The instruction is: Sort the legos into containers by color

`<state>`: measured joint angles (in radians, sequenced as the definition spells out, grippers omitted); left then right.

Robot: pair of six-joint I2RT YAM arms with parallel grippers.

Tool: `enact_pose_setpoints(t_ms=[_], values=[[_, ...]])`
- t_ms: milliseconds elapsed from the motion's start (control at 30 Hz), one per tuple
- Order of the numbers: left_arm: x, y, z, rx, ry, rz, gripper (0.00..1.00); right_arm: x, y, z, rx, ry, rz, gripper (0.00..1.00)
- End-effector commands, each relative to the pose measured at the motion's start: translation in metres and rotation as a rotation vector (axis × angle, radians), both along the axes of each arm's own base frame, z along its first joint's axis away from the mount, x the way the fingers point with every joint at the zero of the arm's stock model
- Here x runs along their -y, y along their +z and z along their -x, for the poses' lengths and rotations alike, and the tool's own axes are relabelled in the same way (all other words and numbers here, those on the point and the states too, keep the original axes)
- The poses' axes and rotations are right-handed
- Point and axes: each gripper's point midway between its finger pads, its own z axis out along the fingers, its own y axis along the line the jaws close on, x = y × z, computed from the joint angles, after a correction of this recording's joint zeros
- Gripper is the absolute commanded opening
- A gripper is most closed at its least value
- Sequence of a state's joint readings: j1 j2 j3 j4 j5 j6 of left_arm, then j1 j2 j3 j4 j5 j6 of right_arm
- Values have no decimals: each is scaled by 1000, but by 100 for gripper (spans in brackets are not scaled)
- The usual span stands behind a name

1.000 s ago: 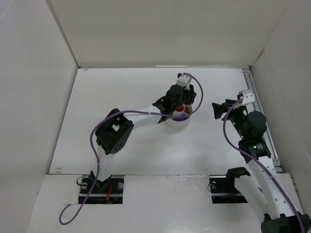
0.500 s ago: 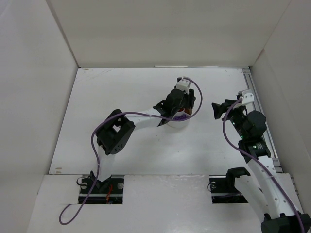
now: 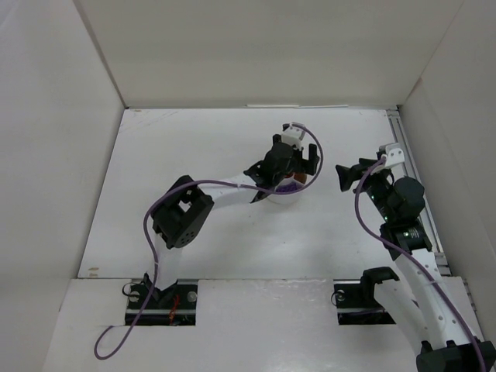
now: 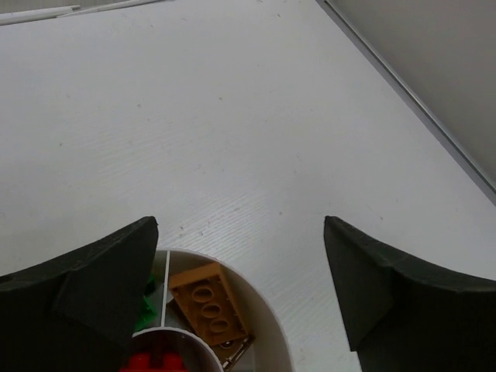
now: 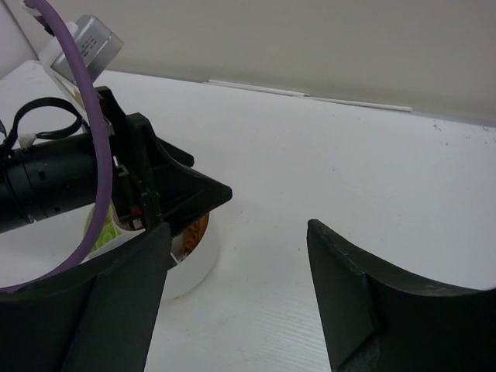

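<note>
tub [image 3: 280, 197] sits mid-way across the table [image 3: 194, 155]. left gripper [image 4: 240, 226] hangs over its 1 o'clock rim, jaws spread wide and empty. below it an orange-brown brick [image 4: 206, 299] lies flat in one wedge, green pieces [image 4: 146, 308] are in the wedge at its 9 o'clock, and red bricks [image 4: 159, 363] are in the centre cup. right gripper [image 5: 236, 232] hovers at the tub's 3 o'clock, well apart, jaws likewise agape and holding nothing.

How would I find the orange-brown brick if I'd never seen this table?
Find the round white tub under the left gripper. In one wedge section lies the orange-brown brick. It is flat with three oval hollows, unlike the green piece and red piece beside it.
</note>
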<state>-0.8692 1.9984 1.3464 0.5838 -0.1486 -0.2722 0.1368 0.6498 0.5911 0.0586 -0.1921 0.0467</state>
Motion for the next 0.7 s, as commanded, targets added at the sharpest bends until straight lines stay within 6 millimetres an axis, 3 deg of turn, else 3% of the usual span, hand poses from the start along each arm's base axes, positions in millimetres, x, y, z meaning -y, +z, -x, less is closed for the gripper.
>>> enact_pose_setpoints(t_ms=[0,33,100,133,167,233,267,300,333,400,433,467,533,567,667], values=[[-3,85,7,112,-7,145,89,2,9,0,37,-1,5,77],[-8,110,12,141,-7,178,100,3,9,-1,33,-10,-5,83],[-20,134,15,149,3,203,100,7,7,-4,21,-42,-13,88],[-36,161,18,165,12,241,100,9,7,-5,17,-57,-27,93],[-51,174,15,154,38,269,100,12,7,-5,15,-75,-36,96],[-78,168,15,73,97,224,100,21,4,-7,-2,-132,-53,100],[-99,181,18,54,147,230,100,24,2,-7,-13,-151,-65,100],[-126,177,7,6,266,226,100,30,2,-9,-15,-192,-76,100],[-151,147,12,-107,352,129,100,34,-2,-9,-31,-215,-85,100],[-206,138,14,-185,539,107,100,46,-16,-12,-89,-299,-114,100],[-224,125,20,-245,601,114,100,48,-13,-12,-90,-315,-124,100],[-248,91,35,-325,661,41,100,50,-13,-14,-107,-331,-131,100],[-287,90,50,-353,743,85,100,56,-25,-15,-159,-380,-138,100],[-297,86,56,-362,755,98,100,56,-18,-16,-148,-379,-151,100],[-322,79,77,-372,782,161,100,58,-25,-18,-181,-397,-153,100]])
